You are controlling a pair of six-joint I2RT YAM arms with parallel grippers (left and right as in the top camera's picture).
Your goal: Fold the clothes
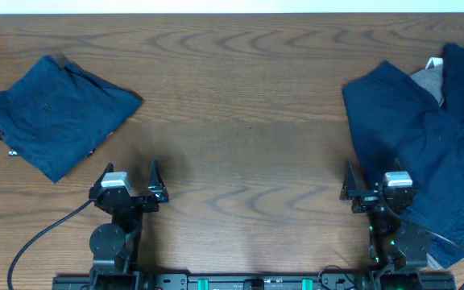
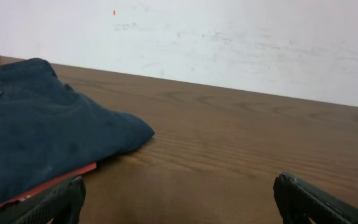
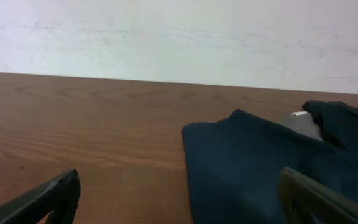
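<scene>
A folded dark navy garment (image 1: 59,113) lies at the left of the table; it also shows in the left wrist view (image 2: 36,137), with a red edge under it. A loose pile of dark navy garments (image 1: 425,153) lies at the right, with a light grey garment (image 1: 427,80) peeking out at its back; the pile shows in the right wrist view (image 3: 272,168). My left gripper (image 1: 129,181) is open and empty, just in front of the folded garment. My right gripper (image 1: 375,184) is open and empty, at the pile's left front edge.
The brown wooden table (image 1: 240,105) has its far edge against a white wall (image 2: 229,43). Black cables (image 1: 31,242) run from the grippers to the table's front edge.
</scene>
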